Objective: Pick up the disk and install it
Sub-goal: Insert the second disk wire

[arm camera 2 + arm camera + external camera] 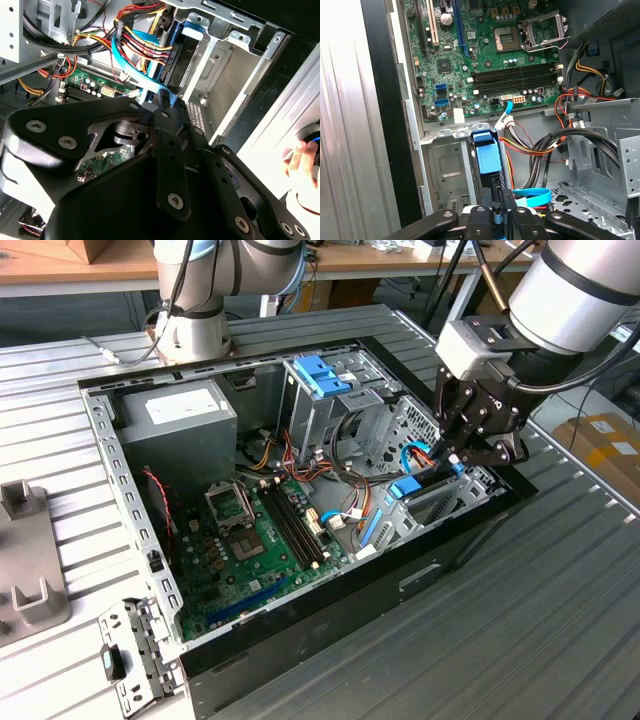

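The disk (418, 486) sits on edge in the drive bay at the front corner of the open computer case (300, 630), on the exterior view's right. Its blue end tab (486, 151) points toward the motherboard, and its dark body with blue rails (186, 57) runs back along the bay. My gripper (451, 462) reaches down from above onto the disk's far end. In the first wrist view the gripper (503, 209) has its fingers drawn together on the disk's upper edge. The gripper (160, 106) meets a blue rail in the second wrist view.
The green motherboard (250, 540), a grey power supply (180, 415) and a tall metal cage with a blue latch (318, 375) fill the case. Bundled cables (570, 140) and a curved blue cable (532, 196) lie beside the bay. A person's hand (296, 159) is near the case's outer side.
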Tool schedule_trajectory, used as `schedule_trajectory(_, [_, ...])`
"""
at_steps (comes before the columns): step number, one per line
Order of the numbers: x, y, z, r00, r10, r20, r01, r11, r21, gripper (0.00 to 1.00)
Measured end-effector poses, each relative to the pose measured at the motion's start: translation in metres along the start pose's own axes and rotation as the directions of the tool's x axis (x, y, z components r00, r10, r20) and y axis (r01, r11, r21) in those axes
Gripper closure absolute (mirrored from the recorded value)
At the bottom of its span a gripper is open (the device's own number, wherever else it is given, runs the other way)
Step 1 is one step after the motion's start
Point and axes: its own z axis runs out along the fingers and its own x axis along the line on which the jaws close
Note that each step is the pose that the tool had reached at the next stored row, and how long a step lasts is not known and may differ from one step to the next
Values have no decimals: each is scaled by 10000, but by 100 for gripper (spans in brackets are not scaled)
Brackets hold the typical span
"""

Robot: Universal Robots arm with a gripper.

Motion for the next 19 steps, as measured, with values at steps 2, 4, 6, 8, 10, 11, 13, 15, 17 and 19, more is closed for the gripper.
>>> schedule_trajectory(2, [0,0,0,10000,0,0,0,10000,0,84])
schedule_trajectory(4, [0,-1,0,10000,0,0,0,10000,0,84])
schedule_trajectory(6, [0,-1,0,10000,0,-1,0,10000,0,84])
schedule_trajectory(8, [0,-2,0,10000,0,0,0,10000,0,84])
schedule_trajectory(10, [0,-1,3,10000,-1,0,1,10000,0,84])
schedule_trajectory(11, [2,5,12,10000,-8,22,8,10000,-4,84])
schedule_trajectory(13, [3,7,22,9999,-148,38,148,9999,-18,84])
schedule_trajectory(15, [4,8,33,9988,-488,34,488,9988,-45,84])
schedule_trajectory(17, [6,7,57,9981,-616,34,616,9981,-55,84])
schedule_trajectory(19, [6,7,78,9981,-616,34,617,9981,-55,84])
